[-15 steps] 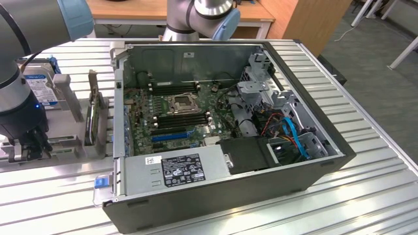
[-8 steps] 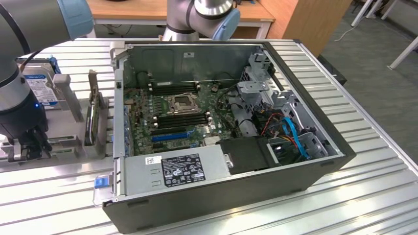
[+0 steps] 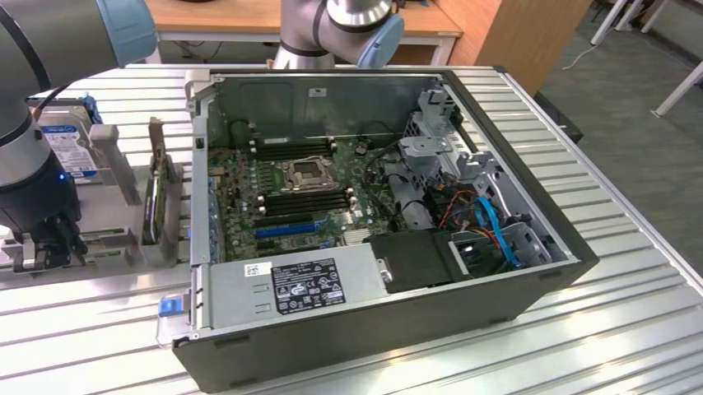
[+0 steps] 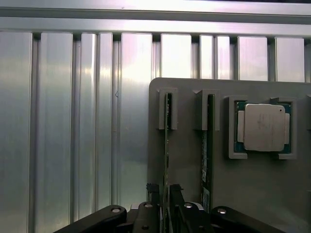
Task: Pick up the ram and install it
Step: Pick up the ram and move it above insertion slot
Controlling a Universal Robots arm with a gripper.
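On the table's (image 4: 63,126) gray holder (image 4: 187,162), the spread end effector (image 4: 164,191) straddles the upright ram (image 4: 167,131), so off-centre closing could jam it.

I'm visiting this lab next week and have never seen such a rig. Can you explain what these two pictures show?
The big grey machine is a robot arm with a gripper at its end. One picture comes from a camera standing off the arm. It looks down on a slatted metal table, where an open computer case lies with its motherboard showing. At the exterior view's left, a hard drive stands in a grey holder.

The other picture comes from a camera on the arm's wrist, looking down past the gripper onto that holder. There a ram stick and a second stick stand on edge in slots, with a processor chip beside them. The gripper is down at the ram stick. I cannot tell whether it grips it yet.
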